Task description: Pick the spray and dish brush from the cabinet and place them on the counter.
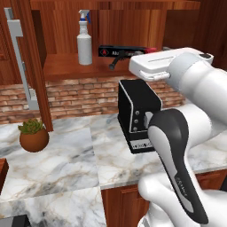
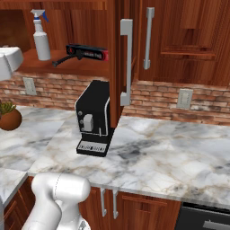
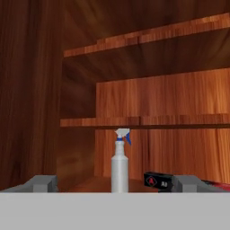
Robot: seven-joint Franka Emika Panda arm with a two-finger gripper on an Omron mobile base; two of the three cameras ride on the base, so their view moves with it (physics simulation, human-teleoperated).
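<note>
A home kitchen, plainly, though a rendered one with flat, game-like surfaces. A marble counter (image 2: 179, 157) with brownish veins runs along over reddish wood base units (image 2: 134, 209). Behind it there's a red brick backsplash (image 2: 157, 101) with wall sockets (image 2: 184, 98) set into it. Above hangs a wooden cabinet (image 2: 179, 40) with panelled doors and long grey bar handles (image 2: 126, 63), two doors open on a shelf. A black coffee machine (image 2: 93, 117) stands on the marble, and a small potted plant (image 1: 33, 135) sits off to the side. On the shelf: a spray (image 1: 84, 39) bottle and a black-and-red box (image 2: 87, 52), ordinary household stock.
</note>
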